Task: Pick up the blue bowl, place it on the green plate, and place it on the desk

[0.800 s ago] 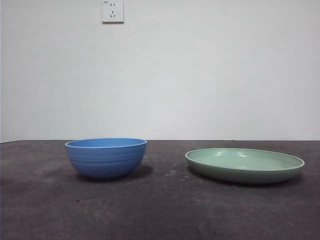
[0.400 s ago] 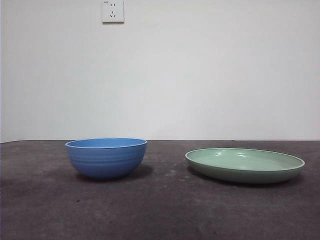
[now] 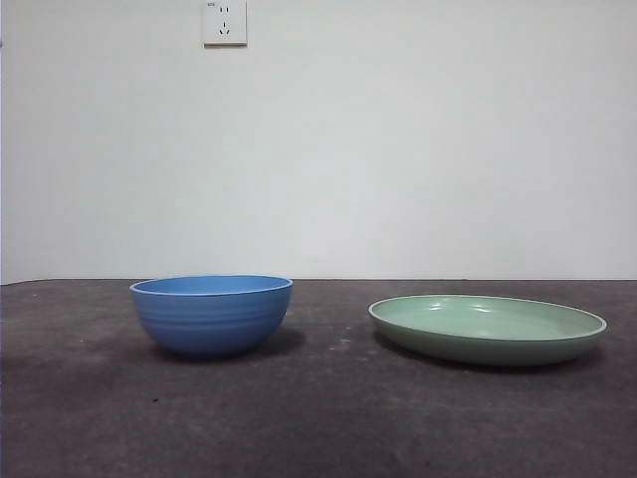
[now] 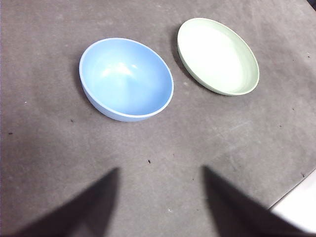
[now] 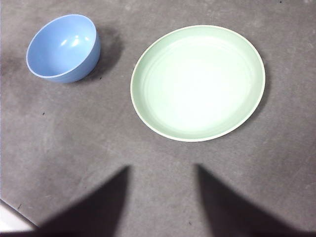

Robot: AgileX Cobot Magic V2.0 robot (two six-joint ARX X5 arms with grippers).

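The blue bowl [image 3: 212, 315] stands upright and empty on the desk [image 3: 318, 418], left of centre. The green plate [image 3: 488, 329] lies flat and empty to its right, apart from it. Neither arm shows in the front view. My left gripper [image 4: 160, 185] hangs open and empty high above the desk, nearer the bowl [image 4: 126, 79], with the plate [image 4: 217, 56] beyond it. My right gripper [image 5: 163, 182] hangs open and empty high above the desk, nearer the plate [image 5: 198, 82], with the bowl [image 5: 64, 48] off to one side.
A white wall with a power socket [image 3: 224, 22] stands behind the desk. The desk's edge and a pale floor show at a corner of the left wrist view [image 4: 298, 205] and of the right wrist view [image 5: 12, 219].
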